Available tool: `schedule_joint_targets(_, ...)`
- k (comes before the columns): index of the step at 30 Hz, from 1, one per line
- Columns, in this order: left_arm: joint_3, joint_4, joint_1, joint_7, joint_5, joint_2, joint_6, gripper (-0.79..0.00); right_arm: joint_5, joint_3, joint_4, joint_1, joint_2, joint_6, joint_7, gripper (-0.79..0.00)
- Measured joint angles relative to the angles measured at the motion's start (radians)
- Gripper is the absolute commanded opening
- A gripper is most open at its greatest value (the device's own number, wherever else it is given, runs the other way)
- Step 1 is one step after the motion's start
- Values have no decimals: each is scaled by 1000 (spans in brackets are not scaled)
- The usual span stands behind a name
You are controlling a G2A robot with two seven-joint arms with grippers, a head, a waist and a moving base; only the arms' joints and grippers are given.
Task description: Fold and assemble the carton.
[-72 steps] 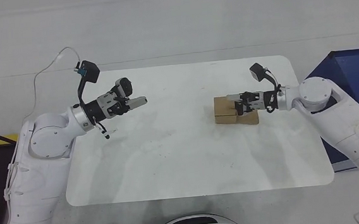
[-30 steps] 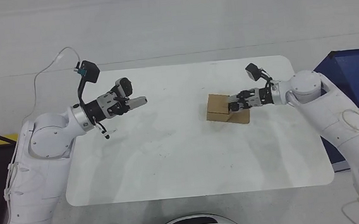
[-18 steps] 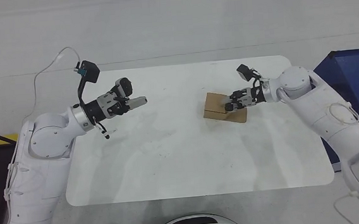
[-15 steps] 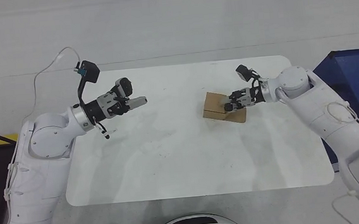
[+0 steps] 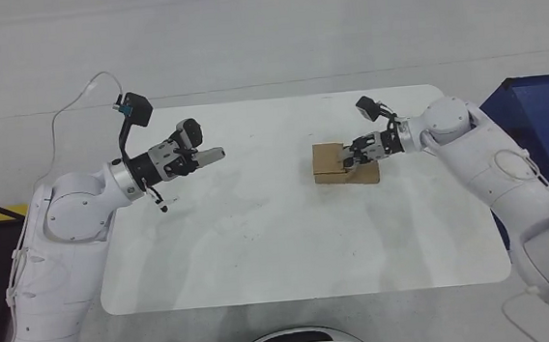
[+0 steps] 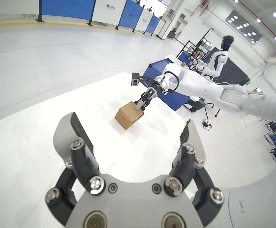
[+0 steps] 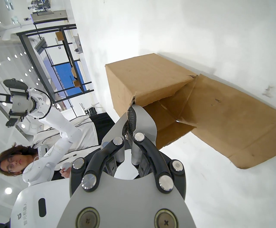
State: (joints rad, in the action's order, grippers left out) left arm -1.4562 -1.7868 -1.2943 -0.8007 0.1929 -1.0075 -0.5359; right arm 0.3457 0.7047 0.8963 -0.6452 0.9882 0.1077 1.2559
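Observation:
A small brown carton [image 5: 337,162] stands on the white table [image 5: 261,250] right of centre, its open end turned toward the right arm, one flap lying flat on the table. My right gripper [image 5: 354,159] is shut on the edge of a carton [image 7: 151,79] wall; the cardboard edge sits pinched between its fingers [image 7: 138,121]. From the left wrist view the carton [image 6: 128,115] shows far off with the right gripper [image 6: 139,105] on its top corner. My left gripper [image 5: 217,155] hangs over the table's left part, open and empty, its fingertips [image 6: 74,127] wide apart.
A blue bin [image 5: 534,141] stands beyond the table's right edge. A thin cable [image 5: 75,99] loops off the left arm's camera mount. Bare tabletop lies between the two arms and toward the front edge.
The right arm has swung its wrist toward the back, shifting and turning the carton a little leftward on the table and has closed its gripper on the carton wall. The left arm has stayed still.

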Motion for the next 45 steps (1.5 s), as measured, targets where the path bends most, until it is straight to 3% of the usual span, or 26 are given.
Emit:
schedule_joint_targets(3, 0, 0, 0, 0, 0, 0, 0, 0, -94, 22, 124, -7, -26, 0, 31, -785)
schedule_joint_targets(6, 0, 0, 0, 0, 0, 0, 0, 0, -84, 59, 258, -33, -43, 10, 44, -785)
schedule_joint_targets(15, 0, 0, 0, 0, 0, 0, 0, 0, -91, 54, 241, -33, -43, 11, 31, -785)
schedule_joint_targets(18, 0, 0, 0, 0, 0, 0, 0, 0, -250, 26, 354, -19, -52, -7, -94, -785)
schedule_joint_targets(20, 0, 0, 0, 0, 0, 0, 0, 0, -474, 5, 479, -34, -66, -49, -157, -785)
schedule_joint_targets(24, 0, 0, 0, 0, 0, 0, 0, 0, -868, -5, 666, -90, -98, -100, -148, -785)
schedule_joint_targets(28, 0, 0, 0, 0, 0, 0, 0, 0, -1222, -68, 789, -137, -113, -59, -77, -785)
schedule_joint_targets(30, 0, 0, 0, 0, 0, 0, 0, 0, -1290, -76, 809, -146, -114, -26, -58, -785)
schedule_joint_targets(38, 0, 0, 0, 0, 0, 0, 0, 0, -1312, -59, 859, -169, -125, 129, 1, -785)
schedule_joint_targets(39, 0, 0, 0, 0, 0, 0, 0, 0, -1314, -62, 863, -172, -125, 150, 9, -736)
schedule_joint_targets(40, 0, 0, 0, 0, 0, 0, 0, 0, -1312, -63, 867, -175, -125, 177, 16, -579)
schedule_joint_targets(42, 0, 0, 0, 0, 0, 0, 0, 0, -1305, -65, 873, -179, -125, 211, 26, -453)
schedule_joint_targets(44, 0, 0, 0, 0, 0, 0, 0, 0, -1310, -72, 884, -185, -125, 244, 41, -225)
schedule_joint_targets(45, 0, 0, 0, 0, 0, 0, 0, 0, -1315, -74, 888, -188, -124, 251, 45, -194)
